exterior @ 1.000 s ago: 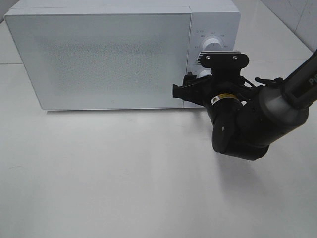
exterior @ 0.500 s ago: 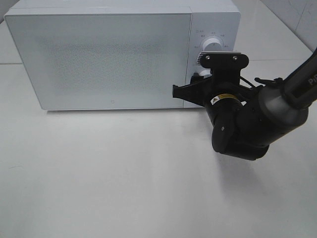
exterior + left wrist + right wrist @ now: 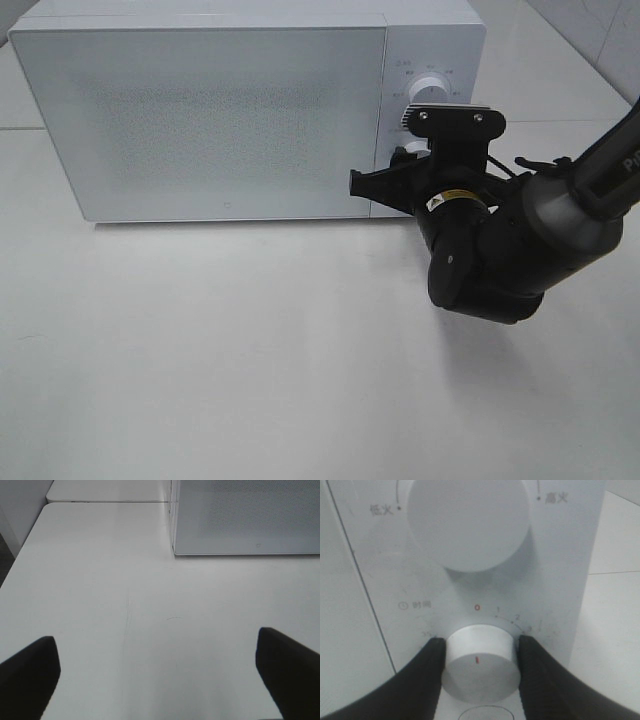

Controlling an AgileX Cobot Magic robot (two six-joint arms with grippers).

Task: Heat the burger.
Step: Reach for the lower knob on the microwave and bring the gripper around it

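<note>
The burger is out of view. The white microwave [image 3: 230,110] stands at the back of the table with its door closed. My right gripper [image 3: 404,160] is at the control panel and shut on the lower timer knob [image 3: 479,662]. In the right wrist view its black fingers [image 3: 420,680] press both sides of the knob, which carries a red mark below the "0". The larger power knob [image 3: 467,522] sits above it, untouched. My left gripper [image 3: 156,642] is open and empty over bare table, left of the microwave's front corner. It does not show in the exterior high view.
The white table [image 3: 250,350] stretches in front of the microwave. The right arm's bulky black wrist [image 3: 490,250] hangs over the table to the right of the microwave's front. A tiled wall [image 3: 600,40] lies at the far right.
My right gripper has closed on the timer knob. The microwave door stays closed.
</note>
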